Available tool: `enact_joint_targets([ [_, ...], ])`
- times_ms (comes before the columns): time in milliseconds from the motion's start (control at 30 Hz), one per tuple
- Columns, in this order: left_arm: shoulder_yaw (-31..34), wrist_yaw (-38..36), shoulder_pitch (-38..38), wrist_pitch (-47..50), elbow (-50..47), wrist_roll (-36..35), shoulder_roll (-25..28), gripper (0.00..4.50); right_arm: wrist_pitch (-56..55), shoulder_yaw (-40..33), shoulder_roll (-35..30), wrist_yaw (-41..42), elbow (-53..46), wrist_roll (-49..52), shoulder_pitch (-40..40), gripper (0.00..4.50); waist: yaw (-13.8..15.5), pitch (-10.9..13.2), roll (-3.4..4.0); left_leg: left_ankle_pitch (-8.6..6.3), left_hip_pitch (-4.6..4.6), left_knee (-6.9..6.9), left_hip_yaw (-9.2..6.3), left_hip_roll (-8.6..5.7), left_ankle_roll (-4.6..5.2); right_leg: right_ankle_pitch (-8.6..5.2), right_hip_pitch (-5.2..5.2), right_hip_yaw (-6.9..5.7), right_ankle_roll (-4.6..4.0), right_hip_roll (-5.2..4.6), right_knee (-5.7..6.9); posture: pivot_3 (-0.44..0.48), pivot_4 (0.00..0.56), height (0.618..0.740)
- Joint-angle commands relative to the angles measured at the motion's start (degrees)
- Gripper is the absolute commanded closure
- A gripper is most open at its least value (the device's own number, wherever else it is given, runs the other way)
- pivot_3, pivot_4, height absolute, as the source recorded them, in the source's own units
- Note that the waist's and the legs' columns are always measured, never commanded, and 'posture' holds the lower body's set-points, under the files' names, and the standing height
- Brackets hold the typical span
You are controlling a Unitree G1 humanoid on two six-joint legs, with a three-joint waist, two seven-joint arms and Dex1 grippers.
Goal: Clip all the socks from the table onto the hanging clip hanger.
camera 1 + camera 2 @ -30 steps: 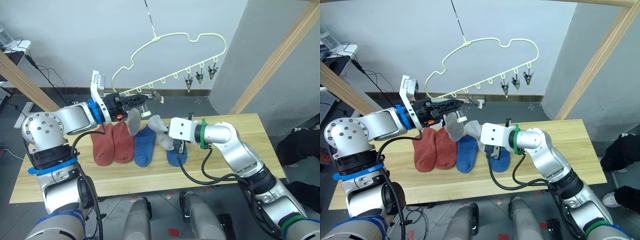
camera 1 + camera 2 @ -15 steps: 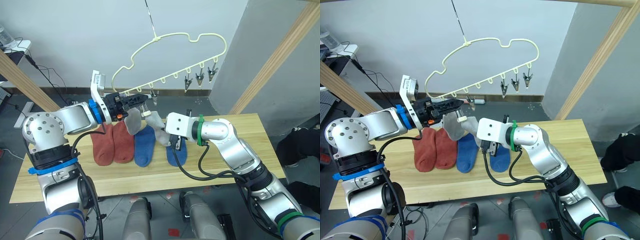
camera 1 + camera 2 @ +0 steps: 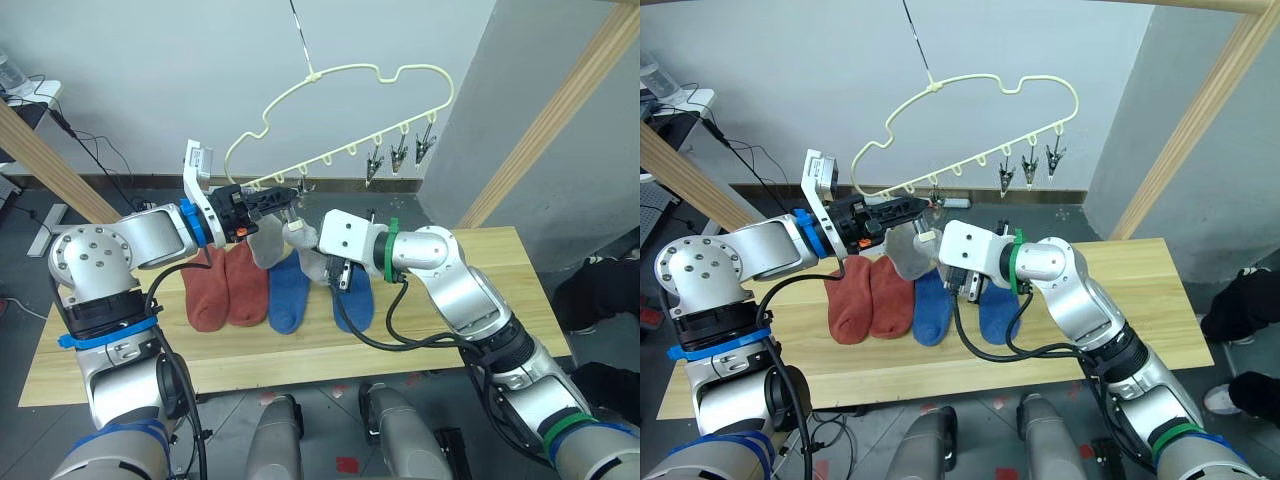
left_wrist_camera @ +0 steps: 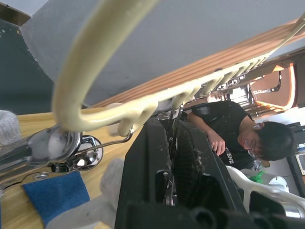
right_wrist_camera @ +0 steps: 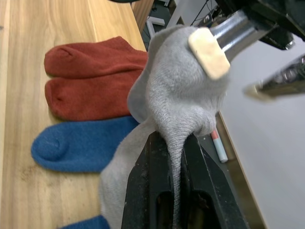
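Wooden plank table (image 3: 430,345) runs nearest, and on it lie two rust-red knit socks (image 3: 225,285) side by side, with two bright blue socks (image 3: 290,290) just beside them toward the robot's right. Above these, a pair of light grey knit socks (image 5: 178,102) hangs in the air between the two arms.

The right gripper (image 5: 177,157) is clenched on a fold of the grey fabric, its black fingers pinching the knit from below; the right forearm reaches in across the table toward the left, wrist turned so the sock is offered upward. The left gripper (image 3: 268,200) is raised and extended forward at the hanger's lower rail, its fingers closed around one of the small metal clips (image 4: 71,152), seemingly squeezing it; a pale clip pad (image 5: 208,52) already rests on the sock's upper edge.

Farther back hangs the pale yellow wavy wire clip hanger (image 3: 350,75) from its hook, three more clips (image 3: 400,158) dangling free at its right end.

The step in hand looks like clipping the first grey pair. Next the left claw opens to let the clip shut on the cuff before the right claw lets go.
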Motion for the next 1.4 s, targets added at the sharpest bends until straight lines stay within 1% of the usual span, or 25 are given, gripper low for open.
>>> enact_joint_targets([
  [33,-1.22,-0.57,1.05,0.27,-1.15,-0.09,0.44,4.4,0.68,-0.74,0.36,-0.56,-1.98,1.24,-1.02,4.48,0.0,0.0,0.0,0.0,0.0,0.0,0.0,0.0,0.0,0.0,0.0,0.0,0.0,0.0,0.0,-0.006,0.279,0.74],
  [100,-2.09,-2.51,1.51,-1.09,-2.35,-0.01,1.08,4.4,1.14,-0.75,0.41,-0.6,-2.0,1.38,-0.89,4.48,-0.01,0.0,0.0,0.0,-0.01,0.0,0.02,-0.01,0.0,0.0,0.0,0.01,0.0,-0.01,-0.01,-0.005,0.28,0.74],
  [167,-1.7,-2.81,1.6,-0.96,-2.52,-0.97,1.08,3.69,1.34,-0.75,0.46,-0.71,-1.85,1.46,-0.78,4.5,-0.01,0.0,0.0,0.0,-0.01,0.0,0.02,-0.01,0.0,0.0,0.0,0.01,0.0,-0.01,-0.01,-0.004,0.278,0.74],
  [200,-1.51,-2.84,1.59,-0.64,-2.54,-1.42,1.15,3.47,1.22,-0.74,0.45,-0.81,-1.62,1.43,-0.75,4.5,-0.01,0.0,0.0,0.0,-0.01,0.0,0.0,0.0,0.0,0.0,-0.01,0.0,0.0,0.0,-0.01,-0.004,0.278,0.74],
  [467,-2.11,-3.93,1.92,-0.55,-3.51,-1.2,2.48,0.98,0.7,-1.06,1.2,-2.09,0.32,1.95,-1.1,4.5,0.03,0.0,0.0,0.0,-0.14,0.0,0.0,0.0,0.0,0.0,-0.14,0.0,0.0,0.0,0.01,0.007,0.275,0.74],
  [500,-2.92,-4.6,2.51,-0.95,-4.68,-0.68,3.42,0.74,0.76,-1.33,1.72,-2.54,0.92,2.26,-1.26,4.5,0.0,0.0,-0.01,0.0,-0.15,0.0,0.0,0.0,0.0,0.0,-0.14,0.0,0.0,0.0,0.01,0.007,0.275,0.74],
  [533,-3.55,-5.12,3.01,-1.28,-5.64,-0.29,4.11,0.4,0.81,-1.52,2.04,-2.9,1.28,2.56,-1.32,4.5,-0.07,0.0,-0.01,0.0,-0.17,0.0,0.01,0.0,0.0,0.0,-0.17,0.0,0.0,0.0,0.01,0.01,0.275,0.74],
  [567,-5.72,-6.29,5.45,-3.8,-8.98,2.35,6.36,0.11,1.89,-2.53,3.27,-2.91,1.94,4.37,-1.06,4.24,-0.08,0.0,-0.01,0.0,-0.18,0.0,0.02,0.01,0.0,0.0,-0.19,0.02,0.0,0.0,0.01,0.011,0.274,0.74],
  [600,-7.31,-7.14,7.26,-5.74,-11.35,4.25,8.0,0.0,2.68,-3.24,4.13,-2.89,2.4,5.7,-0.85,3.96,-0.3,-0.01,-0.03,0.0,-0.19,-0.02,0.02,0.01,0.0,0.0,-0.21,0.02,0.0,0.0,0.01,0.011,0.274,0.74],
  [633,-8.41,-7.78,8.53,-7.31,-12.84,5.48,9.06,0.0,3.23,-3.69,4.6,-2.81,2.58,6.61,-0.71,3.74,-0.34,-0.01,-0.02,0.0,-0.19,-0.04,0.04,0.06,0.0,0.01,-0.22,0.06,-0.01,0.0,0.0,0.013,0.275,0.74],
  [733,-7.94,-8.23,11.65,-10.05,-15.28,5.64,9.19,0.0,2.44,-3.67,5.06,-4.16,3.97,6.51,-0.93,2.68,0.08,0.0,-0.02,0.0,-0.19,-0.07,-0.01,0.08,-0.01,0.01,-0.24,0.0,-0.02,0.0,0.01,0.016,0.276,0.74],
  [800,-8.94,-7.94,13.25,-13.25,-16.62,8.1,9.42,0.0,2.43,-3.74,5.13,-4.95,4.2,6.79,-0.93,1.98,0.27,0.0,-0.03,0.0,-0.24,-0.05,-0.01,0.05,-0.01,0.01,-0.26,-0.01,-0.02,0.0,0.0,0.019,0.275,0.74],
  [867,-9.7,-7.0,15.26,-16.49,-18.83,10.35,8.66,0.0,3.76,-4.65,4.97,-4.87,3.0,8.35,-0.24,1.26,0.65,0.0,-0.03,0.0,-0.26,-0.02,0.0,0.01,0.0,0.01,-0.25,0.0,-0.02,-0.01,-0.03,0.025,0.273,0.74],
  [900,-10.75,-6.44,16.82,-18.5,-20.36,11.98,7.92,0.0,6.71,-6.24,4.83,-4.45,1.04,10.29,0.66,0.89,0.79,-0.01,-0.03,0.0,-0.27,0.0,0.03,0.01,0.0,0.01,-0.25,0.02,-0.02,-0.01,-0.03,0.031,0.273,0.74],
  [967,-13.18,-6.05,19.28,-24.36,-23.15,16.5,6.98,0.0,9.58,-8.47,3.62,-4.33,-2.5,12.35,2.14,0.25,1.33,-0.01,-0.03,-0.01,-0.27,-0.01,0.05,0.0,0.01,0.01,-0.25,0.04,-0.02,-0.02,-0.05,0.031,0.273,0.74],
  [1000,-13.82,-6.07,19.96,-26.11,-23.83,17.79,6.74,0.0,10.34,-8.89,3.2,-4.46,-3.49,12.9,2.46,0.02,1.46,-0.01,-0.03,-0.01,-0.32,-0.01,0.01,0.0,0.01,0.0,-0.25,0.01,-0.02,-0.04,-0.08,0.031,0.273,0.74],
  [1100,-17.74,-5.09,22.6,-35.0,-25.52,25.51,5.65,0.0,14.71,-15.4,4.86,-5.58,-9.55,19.75,4.69,0.02,1.52,-0.01,-0.03,-0.01,-0.44,0.02,-0.08,0.01,0.01,0.01,-0.28,-0.07,-0.02,-0.04,-0.13,0.027,0.272,0.74],
  [1200,-19.18,-2.57,24.17,-41.89,-25.68,30.41,1.96,0.0,18.0,-20.24,4.8,-5.15,-15.0,25.94,6.08,0.02,1.47,-0.01,-0.03,0.0,-0.44,0.02,-0.1,0.02,0.02,0.01,-0.28,-0.09,-0.02,-0.03,-0.11,0.021,0.268,0.74],
  [1300,-21.93,-2.03,26.19,-51.79,-25.34,37.15,-0.58,0.0,21.49,-24.27,4.68,-5.69,-18.92,31.56,6.18,0.02,1.39,-0.01,-0.03,-0.01,-0.44,0.03,-0.09,0.01,0.03,0.01,-0.27,-0.08,-0.02,-0.02,-0.11,0.012,0.269,0.74],
  [1333,-21.39,-1.59,26.28,-53.15,-24.83,36.96,-2.22,0.0,22.09,-25.07,4.28,-5.69,-19.86,33.05,6.27,0.02,1.35,-0.01,-0.02,-0.01,-0.44,0.03,-0.09,0.01,0.03,0.01,-0.27,-0.08,-0.02,-0.02,-0.11,0.006,0.267,0.74],
  [1400,-20.75,-1.52,25.8,-56.41,-23.23,37.31,-4.61,0.39,22.25,-25.88,3.25,-6.19,-20.79,34.79,6.33,0.0,1.35,-0.01,-0.03,-0.01,-0.44,0.04,-0.09,0.02,0.03,0.01,-0.27,-0.09,-0.02,-0.02,-0.12,-0.002,0.266,0.74],
])
